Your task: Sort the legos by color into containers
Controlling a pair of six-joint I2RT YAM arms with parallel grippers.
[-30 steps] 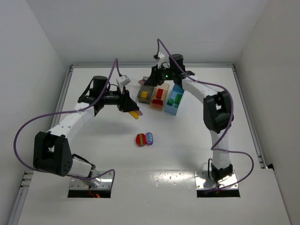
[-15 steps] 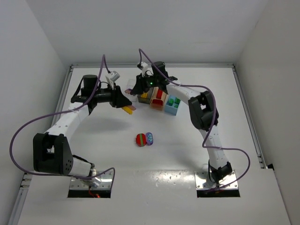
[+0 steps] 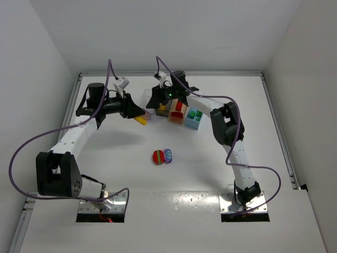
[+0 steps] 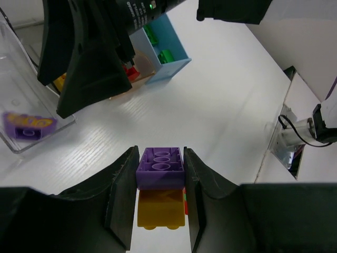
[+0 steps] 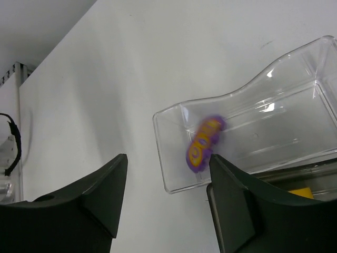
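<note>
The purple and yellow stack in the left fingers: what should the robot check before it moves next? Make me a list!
1. Left fingers gripping the stack: ok, shut on it.
2. Stack all one colour: not ok, a purple brick is joined to a yellow brick.
3. Right fingers let go: ok, open and empty.
4. Purple piece settled in the clear bin: cannot tell, it looks blurred.
5. Room above the clear bin: not ok, the right fingers hang over it.
6. Table finished: not ok, a round red piece lies loose.
</note>
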